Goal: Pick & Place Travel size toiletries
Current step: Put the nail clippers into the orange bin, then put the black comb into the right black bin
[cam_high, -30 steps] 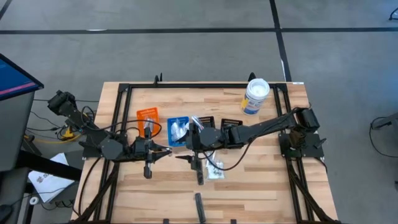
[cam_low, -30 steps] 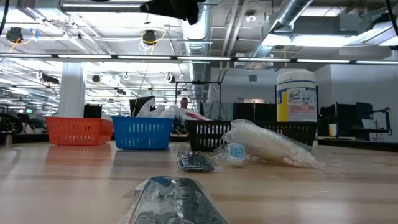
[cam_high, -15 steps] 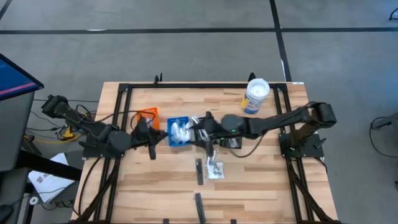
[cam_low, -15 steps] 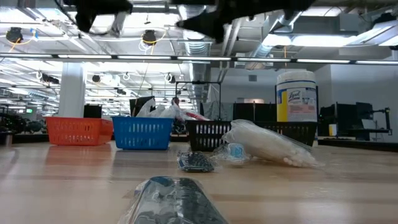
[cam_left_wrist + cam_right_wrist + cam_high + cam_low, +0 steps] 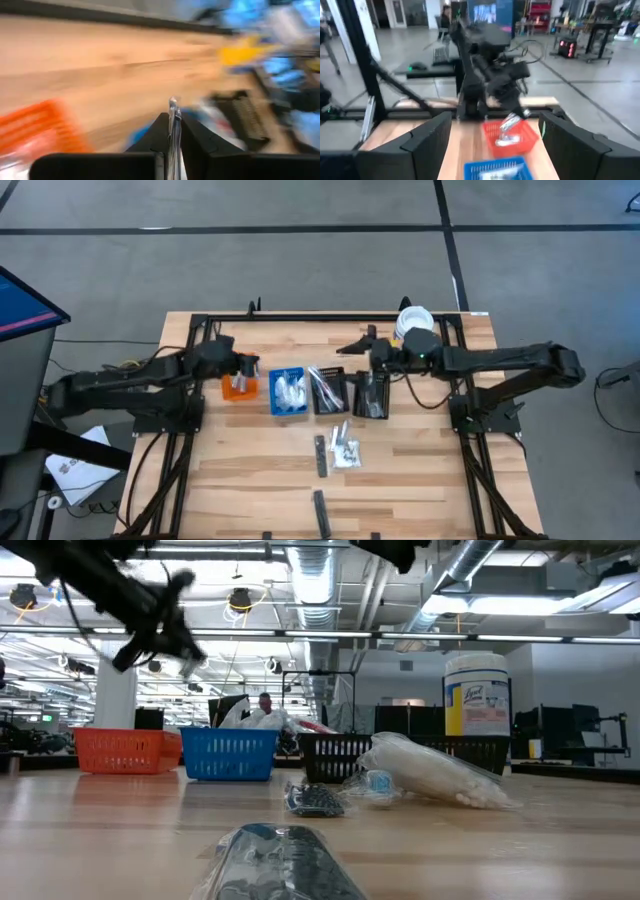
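Nearest the front edge of the worktop (image 5: 420, 480), I see one dark toiletry piece (image 5: 319, 507) lying alone, loose and unsorted. Just beyond it, mid-worktop, a dark stick (image 5: 320, 455) lies beside a clear-wrapped packet (image 5: 345, 450); both also wait to be picked.

Farther back stands the row of bins: orange bin (image 5: 238, 378), blue bin (image 5: 288, 391) with white packets in it, and two black bins (image 5: 348, 392) holding slim items.

My left gripper (image 5: 240, 372) hangs above the orange bin, arm stretched in from the left edge. The left wrist view shows its fingers (image 5: 192, 140) pinched narrow on a thin silvery sachet (image 5: 173, 125), which stands edge-up between them. I judge the step in hand to be the drop into the orange bin. To do it well, I would centre the sachet over the bin's mouth, bring it low before parting the fingers, and confirm it clears the rim, since so light a piece could cling or flutter aside.

My right gripper (image 5: 362, 343) is raised near the back rail, arm reaching in from the right, just beside the white tub (image 5: 412, 322). Its fingers (image 5: 427, 142) stand wide apart and carry nothing.
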